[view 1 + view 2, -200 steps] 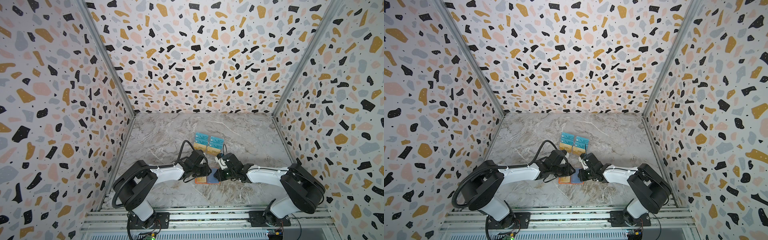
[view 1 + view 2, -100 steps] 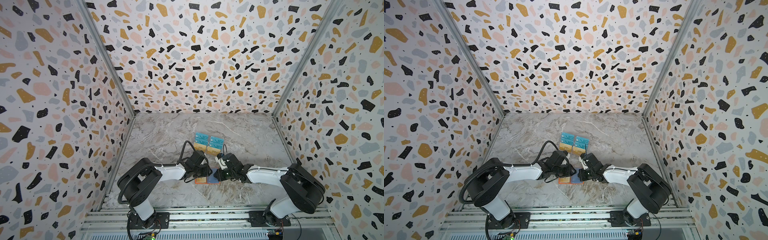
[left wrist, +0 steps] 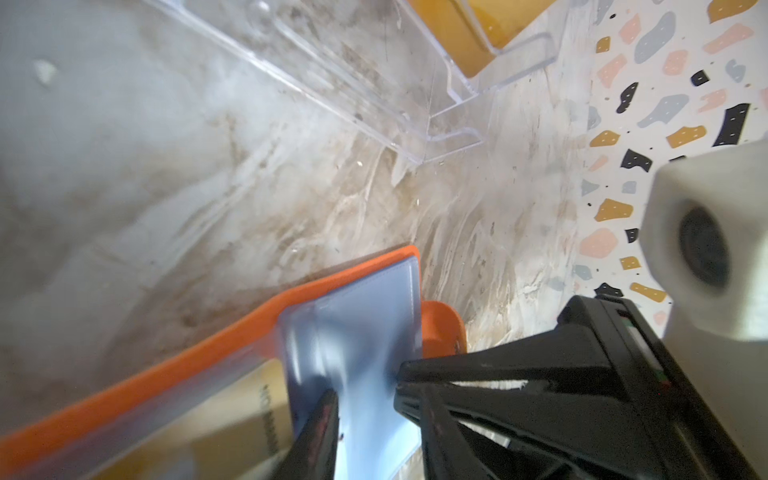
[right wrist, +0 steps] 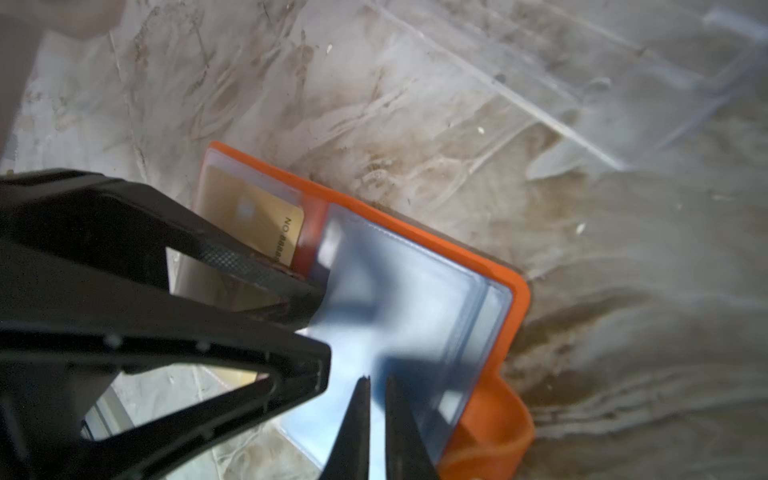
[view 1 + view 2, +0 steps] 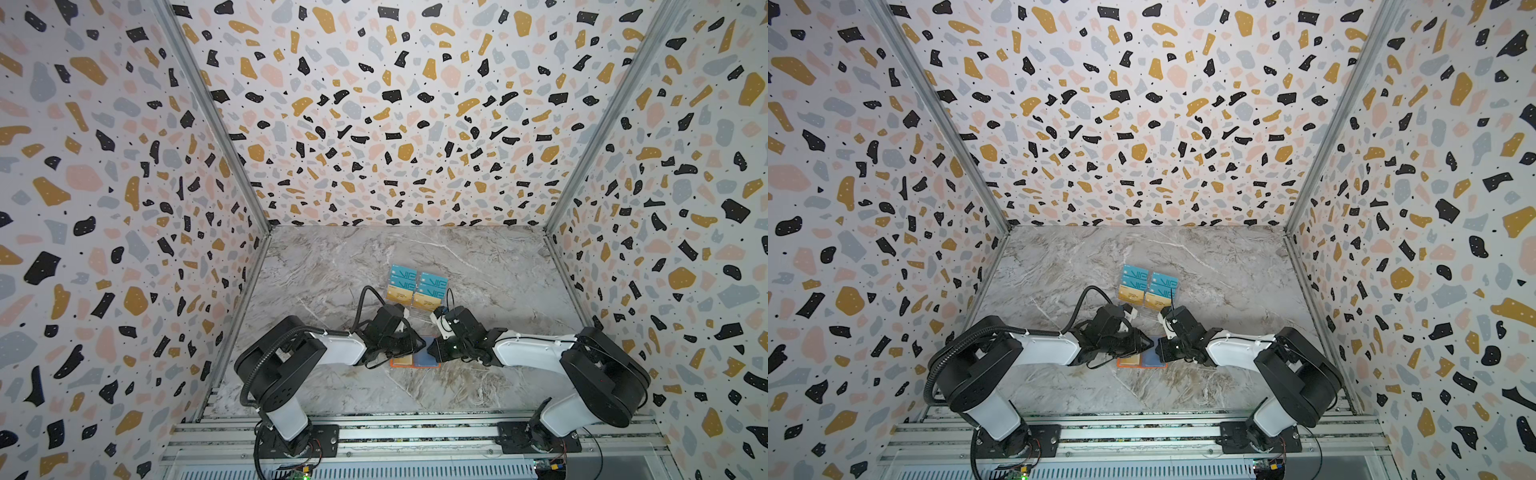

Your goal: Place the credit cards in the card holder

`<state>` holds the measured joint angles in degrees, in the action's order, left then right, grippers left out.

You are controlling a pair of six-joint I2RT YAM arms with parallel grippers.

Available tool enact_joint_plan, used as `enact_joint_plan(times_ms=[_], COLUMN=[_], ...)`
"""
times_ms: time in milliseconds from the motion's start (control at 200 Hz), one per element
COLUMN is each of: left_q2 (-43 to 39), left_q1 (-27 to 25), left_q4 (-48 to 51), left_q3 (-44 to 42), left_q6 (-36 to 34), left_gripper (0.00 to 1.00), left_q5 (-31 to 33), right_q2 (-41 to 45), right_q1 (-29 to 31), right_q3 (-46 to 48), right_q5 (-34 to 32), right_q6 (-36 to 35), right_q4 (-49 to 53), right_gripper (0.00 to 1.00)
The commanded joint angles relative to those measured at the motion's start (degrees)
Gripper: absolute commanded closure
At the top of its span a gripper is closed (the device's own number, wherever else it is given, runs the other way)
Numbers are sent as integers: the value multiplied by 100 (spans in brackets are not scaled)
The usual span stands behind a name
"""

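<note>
Orange card holder (image 5: 394,364) (image 4: 415,232): one, open flat on the marble table (image 5: 332,270), toward the front, directly under both gripper tips.
Holder contents: one gold card (image 4: 249,208) tucked under the clear sleeve on the left-arm side; bluish sleeves (image 4: 419,307) on the right-arm side, contents impossible to make out.
Clear acrylic stand (image 3: 415,104): one, tiered, two columns, just behind the holder.
Stand contents: four teal VIP cards (image 5: 403,272) on the upper tiers, two per column; two gold cards (image 5: 400,295) one tier lower, one per column.
Cards counted: seven in all, three gold and four teal.
Left gripper (image 4: 320,322) (image 5: 423,343): jaws part-way apart over the holder's middle, one finger (image 4: 232,257) lying across the gold card; no way to tell whether anything is gripped.
Right gripper (image 4: 376,386) (image 5: 430,347): jaws drawn to a thin slit, pinched on the edge of one bluish sleeve, raised off the holder.
Arms: two, reaching inward from either side, tips almost meeting above the holder.
</note>
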<state>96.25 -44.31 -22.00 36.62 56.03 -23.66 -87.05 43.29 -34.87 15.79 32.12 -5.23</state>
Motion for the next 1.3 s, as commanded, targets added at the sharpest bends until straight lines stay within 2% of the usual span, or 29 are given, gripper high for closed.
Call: enact_joint_plan(times_ms=[0, 320, 571, 966, 1296], left_q2=[-54, -193, 50, 118, 558], left_q1=[34, 72, 93, 136, 189], left_q4=[-692, -1970, -2418, -1638, -1896], left_q3=[-221, -781, -746, -617, -447], left_q6=[372, 1191, 1322, 838, 698], left_gripper=[65, 64, 64, 64, 65], left_q5=[-338, -499, -630, -403, -704], right_q2=[-9, -45, -1, 161, 326], right_q1=[9, 4, 2, -21, -37], right_q3=[86, 103, 98, 108, 116], right_q5=[-129, -111, -89, -76, -127], right_q6=[40, 62, 82, 133, 150], right_q4=[137, 82, 82, 68, 115], right_gripper=[88, 88, 88, 88, 88])
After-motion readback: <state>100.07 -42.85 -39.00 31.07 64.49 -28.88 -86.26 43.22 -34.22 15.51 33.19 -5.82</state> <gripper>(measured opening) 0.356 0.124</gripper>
